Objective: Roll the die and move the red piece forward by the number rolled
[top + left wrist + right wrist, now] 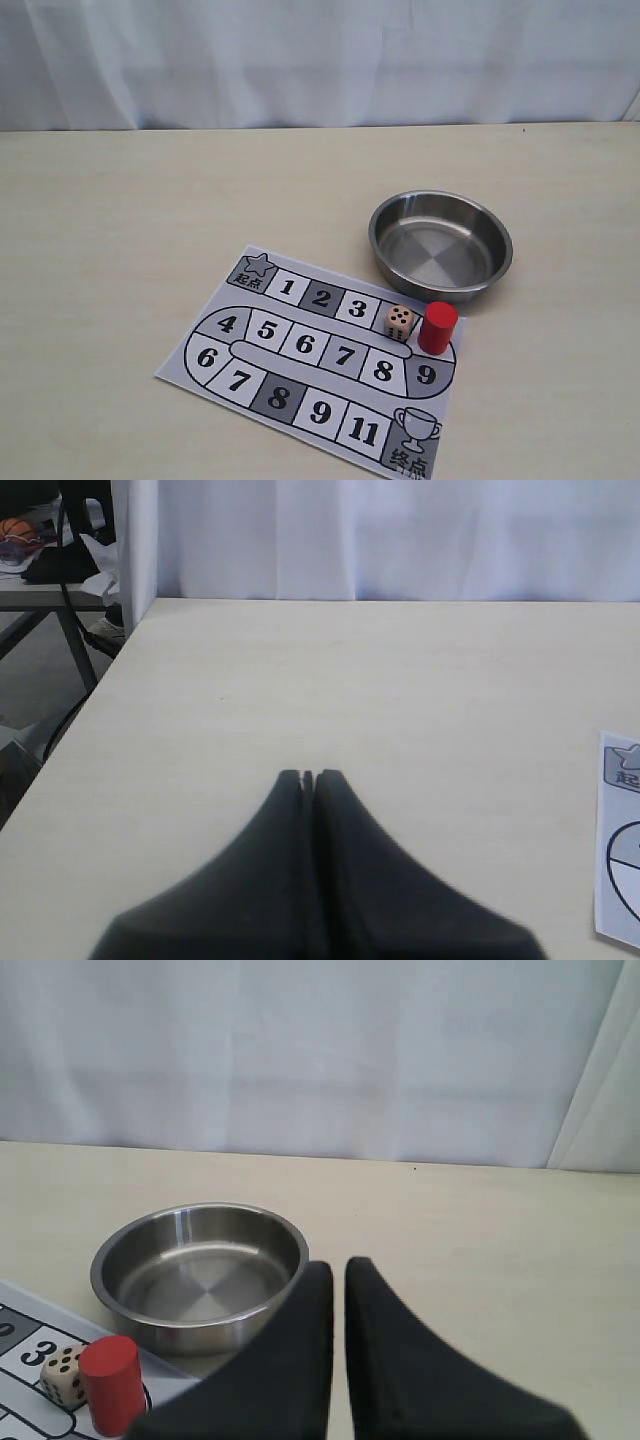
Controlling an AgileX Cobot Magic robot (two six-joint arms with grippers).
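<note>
Steel catches the eye first: a shallow round bowl (pixel 430 285) sits on the pale wood-grain bench (pixel 150 220), near the far right corner of a printed game board (pixel 306 345). The board is a sheet of paper lying flat at an angle, with a winding track of numbered squares, a star at one end and a trophy at the other.

The die (pixel 399 320) rests on the board at the end of the first row, just past the square marked 3. Its top face looks like five pips, though it is small in the exterior view. The red piece (pixel 437 327) stands upright just to the right of the die, at the bend of the track above the square marked 9. Whether the two touch I cannot tell.

The left hand (pixel 308 776) hangs over bare bench, well apart from the pieces, with only the star corner of the board at the edge of its view. Its fingers are pressed together and hold nothing.

The right hand (pixel 338 1265) is off the board, with the bowl, the die and the red piece all ahead of it. A thin slit shows between its fingers, and they too grip nothing.

A white curtain (pixel 320 60) hangs behind the bench.
</note>
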